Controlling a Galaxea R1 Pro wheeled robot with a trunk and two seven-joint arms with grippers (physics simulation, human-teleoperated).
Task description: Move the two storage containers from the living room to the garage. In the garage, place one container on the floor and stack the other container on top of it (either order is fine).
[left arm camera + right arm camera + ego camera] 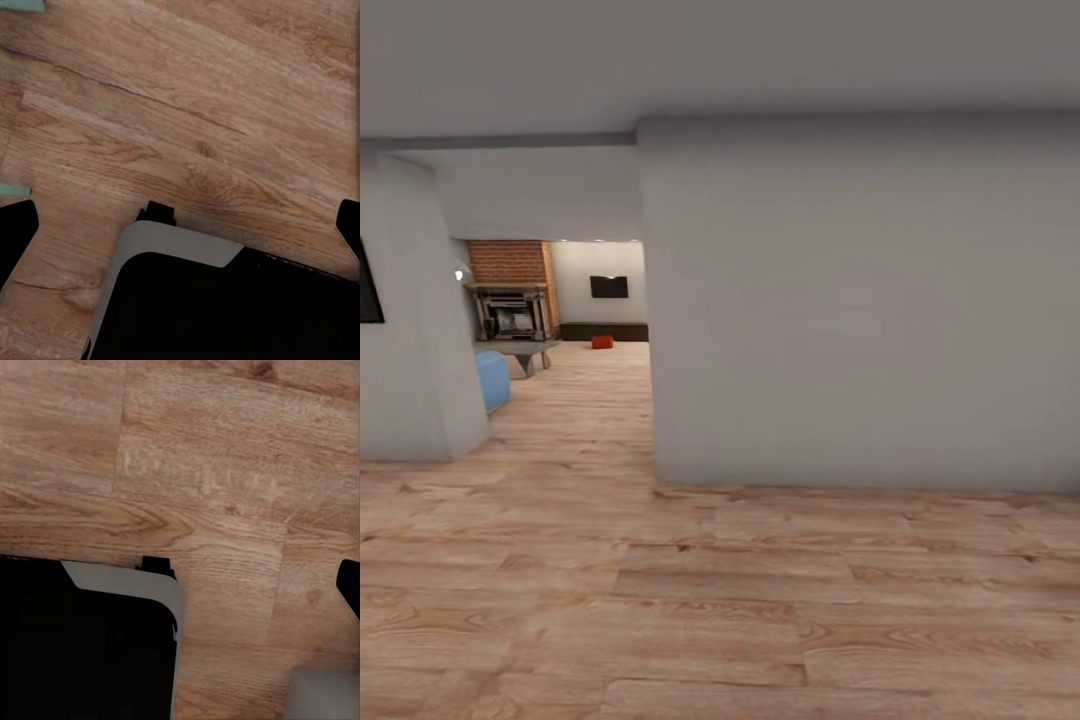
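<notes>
Both wrist cameras pointed down at light plank floor (pixel 225 97) beside the dark robot base (pixel 225 315). Left gripper fingertips (pixel 15 232) at opposite frame edges, spread apart; right gripper state cannot be told. Storage container (pixel 602 342) far down the passage, near brick fireplace (pixel 512 290). Grey wall (pixel 860 300) corner at right of the open passage.

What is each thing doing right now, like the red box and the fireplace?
storage container: on the wood floor, far off, by the dark bench.
fireplace: unlit, dark inside.
wall TV: off, black screen.
blue seat: standing on the floor, partly hidden by the wall.
</notes>
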